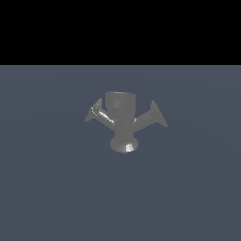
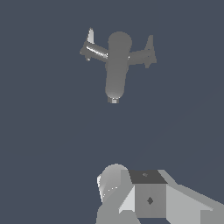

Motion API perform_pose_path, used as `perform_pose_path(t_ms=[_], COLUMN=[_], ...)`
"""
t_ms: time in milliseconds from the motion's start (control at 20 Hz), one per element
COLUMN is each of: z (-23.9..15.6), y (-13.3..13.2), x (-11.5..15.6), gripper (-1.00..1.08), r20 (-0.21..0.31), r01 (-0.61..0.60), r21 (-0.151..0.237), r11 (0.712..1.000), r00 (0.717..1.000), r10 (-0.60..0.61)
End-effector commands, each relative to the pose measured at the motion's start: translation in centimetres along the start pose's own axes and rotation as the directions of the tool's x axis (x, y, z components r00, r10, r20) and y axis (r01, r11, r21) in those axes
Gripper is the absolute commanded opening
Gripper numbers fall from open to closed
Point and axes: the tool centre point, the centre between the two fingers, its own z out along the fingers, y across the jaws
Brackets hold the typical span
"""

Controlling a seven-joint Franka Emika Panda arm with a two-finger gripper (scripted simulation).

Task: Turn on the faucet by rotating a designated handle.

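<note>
Slate-blue surface (image 1: 47,188) fills the scene, and you have nothing on it but the faucet (image 1: 121,117), standing about mid-frame in the exterior view on its flared foot. It is dull grey metal, a thick cylinder with two angled side arms.

The handle (image 1: 151,117) you want is the thicker matte arm, pointing toward the exterior view's right and ending in a broad cone. The slim arm (image 1: 99,114), glossy-streaked with a smaller flare, points toward that view's left; leave it alone.

Your gripper (image 2: 131,192) does not show in the exterior view. In the wrist view only part of it is visible at the frame edge, well apart from the faucet, with bare surface between. I cannot tell how wide the jaws stand; nothing appears to be held.

By my reading the task has barely begun: no contact with the handle, so the approach and the turn are all left. Nothing blocks the way, though the body sits close beside the handle.
</note>
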Motion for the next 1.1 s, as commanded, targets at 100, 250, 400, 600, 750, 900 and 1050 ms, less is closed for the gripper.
perform_pose_path(t_ms=[100, 250, 400, 600, 750, 900, 1050], z=[6.9, 11.3, 14.2, 19.3, 21.9, 21.4, 25.2], y=[0.4, 4.2, 3.3, 2.8, 6.0, 9.1, 8.6], x=[1.8, 3.2, 4.9, 7.4, 10.4, 13.8, 15.8], gripper=[0.01, -0.04, 0.03, -0.05, -0.41, -0.15, 0.12], r20=[0.113, 0.155, 0.175, 0.193, 0.166, 0.092, 0.079], r01=[0.038, -0.026, 0.013, 0.023, -0.129, -0.176, -0.108], r21=[0.037, 0.002, -0.033, 0.026, 0.067, 0.070, 0.081], r11=[0.999, 1.000, 0.999, 0.999, 0.989, 0.982, 0.991], r00=[0.993, 0.988, 0.985, 0.981, 0.979, 0.981, 0.992], r10=[-0.042, 0.025, -0.007, -0.027, 0.116, 0.170, 0.102])
